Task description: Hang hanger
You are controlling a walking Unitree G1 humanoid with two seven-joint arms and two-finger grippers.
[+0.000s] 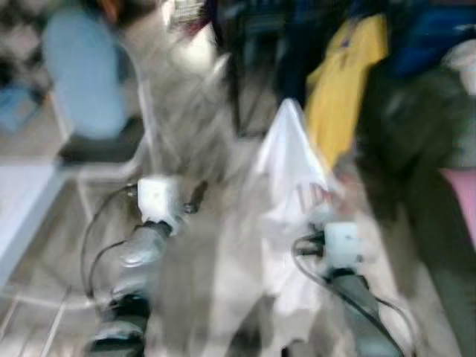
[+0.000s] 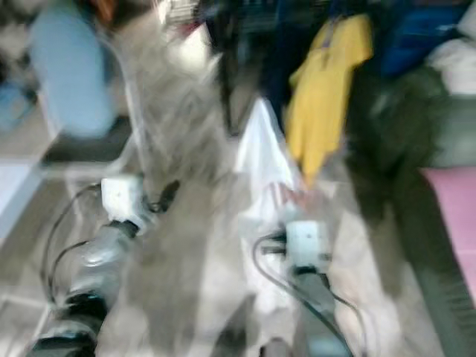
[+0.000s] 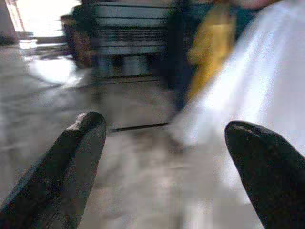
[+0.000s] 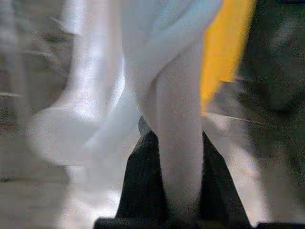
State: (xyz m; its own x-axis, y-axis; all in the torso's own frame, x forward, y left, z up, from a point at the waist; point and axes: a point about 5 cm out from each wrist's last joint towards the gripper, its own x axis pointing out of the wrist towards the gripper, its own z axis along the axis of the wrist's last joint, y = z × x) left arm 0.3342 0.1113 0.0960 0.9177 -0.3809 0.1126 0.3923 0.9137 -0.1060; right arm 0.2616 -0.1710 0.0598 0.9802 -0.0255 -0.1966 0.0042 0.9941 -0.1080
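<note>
Blur softens both head views, so we keep to what stays legible. Our right gripper [image 4: 178, 191] is closed around a bunched fold of white garment [image 1: 294, 167]; in the right wrist view the cloth runs straight down between the two black fingers [image 4: 140, 186], which press it from both sides with no gap visible. From the head views the garment rises in a pale peak above the right wrist, held up in front of us, its lower part draping down past the arm. We cannot make out a hanger inside it.

Our left gripper [image 3: 171, 167] is spread wide, its fingertips [image 3: 81, 143] well apart with bare floor [image 3: 138, 176] between them, and it holds nothing. The white garment lies close beside one finger in that view, though we cannot tell whether it touches.

Ahead of us, a yellow garment [image 1: 346, 82] hangs among darker blue and green clothes on what looks like a dark rack [image 1: 238, 67]; it sits just behind and to the right of the white garment. To the left stands a chair with a light blue back [image 1: 82, 71].
</note>
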